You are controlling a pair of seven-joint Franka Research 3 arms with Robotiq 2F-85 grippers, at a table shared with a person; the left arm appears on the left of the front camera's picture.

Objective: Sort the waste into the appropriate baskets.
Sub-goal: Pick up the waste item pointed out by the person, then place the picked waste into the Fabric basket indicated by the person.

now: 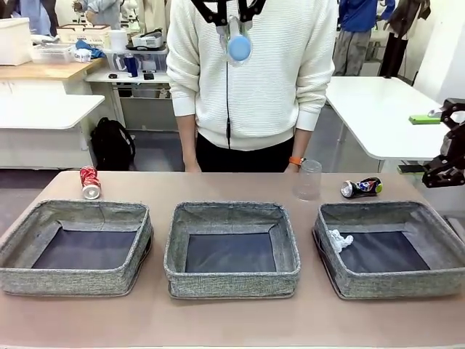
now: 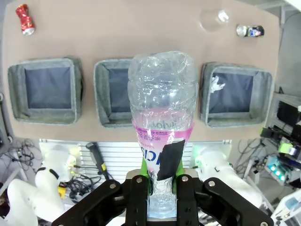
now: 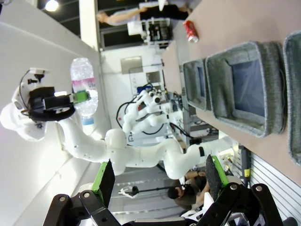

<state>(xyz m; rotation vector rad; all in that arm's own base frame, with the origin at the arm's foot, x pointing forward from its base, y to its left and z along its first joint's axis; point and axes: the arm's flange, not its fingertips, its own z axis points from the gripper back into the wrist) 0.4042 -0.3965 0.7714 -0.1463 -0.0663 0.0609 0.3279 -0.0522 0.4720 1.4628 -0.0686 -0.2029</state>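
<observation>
The left gripper [image 2: 160, 188] was clenched on the neck end of the clear plastic bottle [image 2: 162, 103], its green pads pressed to either side, the bottle's base pointing to 12 o'clock in the left wrist view and a pink label [image 2: 162, 134] with a patch of black tape [image 2: 169, 157] just above the fingers. The bottle hung in the air well above the table [image 1: 232, 320], off its near edge and in line with the middle basket [image 1: 232, 283]. In the right wrist view the same bottle [image 3: 83, 92] showed at 10 o'clock, held clear of the table. The right gripper [image 3: 159, 181] was released, jaws wide apart with nothing between them. In the front view the three baskets sat in a row: the left basket [image 1: 73, 280] at 9 o'clock of the middle one, the right basket [image 1: 392, 287] at 3 o'clock. The crumpled white paper ball [image 1: 339, 240] lay inside the right basket against its 9 o'clock wall. On the bare table, from the middle basket, the red crushed can [image 1: 89, 182] lay at 10 o'clock, the clear plastic cup [image 1: 308, 179] stood upright at 1 o'clock, and the dark multicoloured crushed can [image 1: 362, 188] lay at 2 o'clock, near the cup but apart from it. A person [image 1: 251, 73] stood at 12 o'clock behind the table.
</observation>
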